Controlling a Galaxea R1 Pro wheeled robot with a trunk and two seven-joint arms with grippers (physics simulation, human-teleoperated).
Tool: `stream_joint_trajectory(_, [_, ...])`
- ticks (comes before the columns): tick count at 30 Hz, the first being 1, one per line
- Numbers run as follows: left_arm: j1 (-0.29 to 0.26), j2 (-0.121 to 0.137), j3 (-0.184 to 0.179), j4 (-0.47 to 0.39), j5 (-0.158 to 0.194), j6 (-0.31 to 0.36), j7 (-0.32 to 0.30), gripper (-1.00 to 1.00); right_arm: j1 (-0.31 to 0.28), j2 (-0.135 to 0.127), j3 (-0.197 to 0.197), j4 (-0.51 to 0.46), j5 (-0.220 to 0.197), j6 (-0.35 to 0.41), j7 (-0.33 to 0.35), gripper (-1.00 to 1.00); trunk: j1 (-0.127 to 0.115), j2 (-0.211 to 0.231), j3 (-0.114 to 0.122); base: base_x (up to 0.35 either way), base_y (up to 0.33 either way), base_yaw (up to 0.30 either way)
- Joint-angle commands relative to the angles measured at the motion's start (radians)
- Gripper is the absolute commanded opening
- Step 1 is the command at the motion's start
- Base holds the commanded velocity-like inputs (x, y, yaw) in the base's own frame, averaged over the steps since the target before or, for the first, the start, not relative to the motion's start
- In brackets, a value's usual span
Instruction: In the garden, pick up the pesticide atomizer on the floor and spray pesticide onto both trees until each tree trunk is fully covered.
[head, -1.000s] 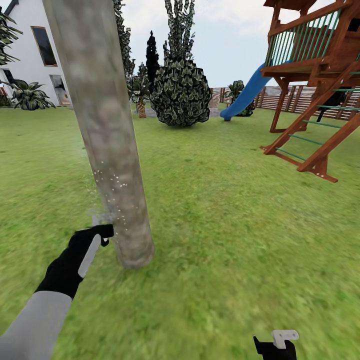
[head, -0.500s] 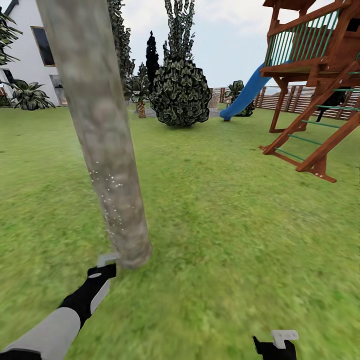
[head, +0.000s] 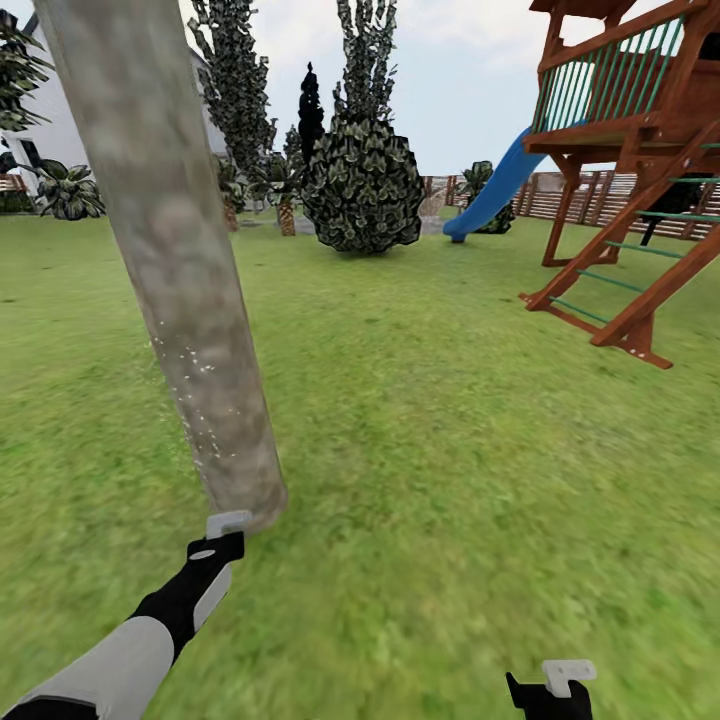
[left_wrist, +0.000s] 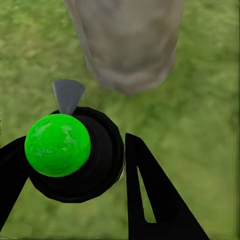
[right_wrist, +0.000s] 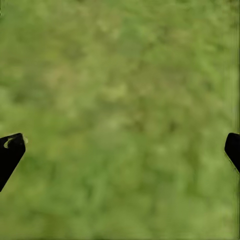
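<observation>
Left gripper (left_wrist: 75, 170) clamped on sprayer (left_wrist: 70, 150), nozzle facing tree trunk (head: 175, 280) base at 12 o'clock, just apart. White specks (head: 200, 400) on bark. Right gripper (right_wrist: 120, 150) spread wide above grass (head: 450, 420), at 5 o'clock.

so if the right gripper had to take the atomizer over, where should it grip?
Probably the round black body below the green cap, from the side the left gripper leaves free. The grey nozzle faces the trunk, so keep off that side.
</observation>
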Motion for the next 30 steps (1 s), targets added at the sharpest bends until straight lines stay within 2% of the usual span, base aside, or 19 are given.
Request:
stream_joint_trajectory(1, [0.0,0.0,0.0,-0.001,0.003,0.0,0.0,-1.0,0.0,0.0,0.0,0.0,0.0,0.0,0.0,1.0,0.0,0.0,0.0,0.022,-0.275,0.263])
stream_joint_trajectory(9, [0.0,0.001,0.006,-0.001,0.008,0.0,0.0,-1.0,0.0,0.0,0.0,0.0,0.0,0.0,0.0,1.0,0.0,0.0,0.0,0.181,-0.237,0.274])
stream_joint_trajectory(15, [0.0,0.001,0.006,-0.001,0.008,0.0,0.0,-1.0,0.0,0.0,0.0,0.0,0.0,0.0,0.0,1.0,0.0,0.0,0.0,0.21,-0.225,0.051])
stream_joint_trajectory(19, [0.0,0.001,0.006,-0.001,0.008,0.0,0.0,-1.0,0.0,0.0,0.0,0.0,0.0,0.0,0.0,1.0,0.0,0.0,0.0,0.203,-0.225,0.232])
stream_joint_trajectory(24, [0.0,0.001,0.006,-0.001,0.008,-0.003,0.0,-1.0,0.0,0.0,0.0,0.0,0.0,0.0,0.0,1.0,0.0,0.0,0.0,0.033,-0.266,0.219])
stream_joint_trajectory(30, [0.0,0.003,0.008,-0.001,0.007,-0.002,0.002,-1.0,0.0,-0.002,0.0,0.0,0.0,0.0,-0.002,1.0,0.0,0.0,0.0,0.0,-0.273,0.008])
